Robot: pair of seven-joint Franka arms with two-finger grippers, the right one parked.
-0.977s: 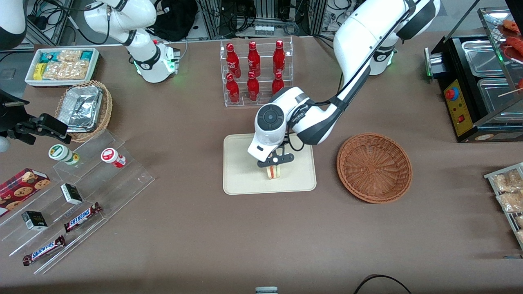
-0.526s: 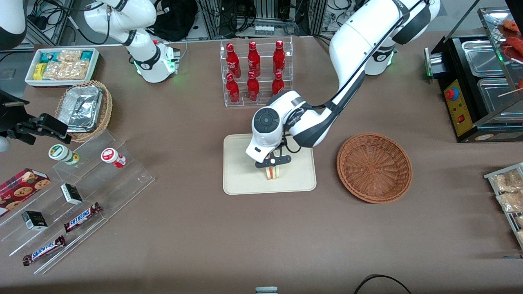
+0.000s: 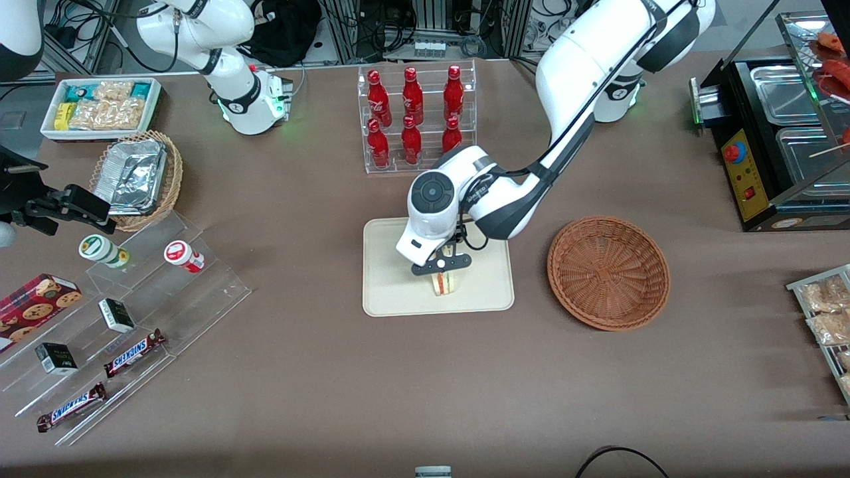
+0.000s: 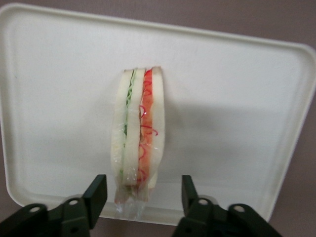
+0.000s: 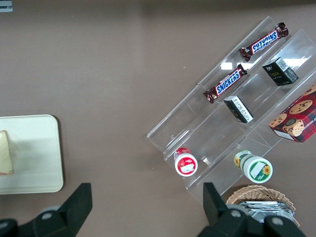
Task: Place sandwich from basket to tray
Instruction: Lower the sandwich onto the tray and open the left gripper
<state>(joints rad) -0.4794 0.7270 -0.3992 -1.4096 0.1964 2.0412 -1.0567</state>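
**Sandwich down on the tray, gripper open above it**

I see the table (image 3: 319, 398) carrying the tray (image 3: 392, 292) near its middle, with the basket (image 3: 608, 272) just beside it toward the working arm's end. The basket holds nothing that I can make out.

The sandwich (image 3: 443, 283) stands on its edge on the tray, near the middle. In the wrist view the sandwich (image 4: 138, 155) shows its cut face, and its long axis runs straight out from the gap between the fingers (image 4: 96, 193).

The gripper (image 3: 441, 263) sits directly over the sandwich and well above it. Its jaws are spread wider than the sandwich, both fingers above the bread and apart from it. It has hold of nothing.

I judge the placing done and the remaining move to be a straight lift clear. The relation that matters is that the fingers are well above the sandwich, not around it. Room overhead is open. The tray rim (image 4: 158, 24) lies well apart from the sandwich on every visible side, though the rim closest to the gripper is the tightest margin.
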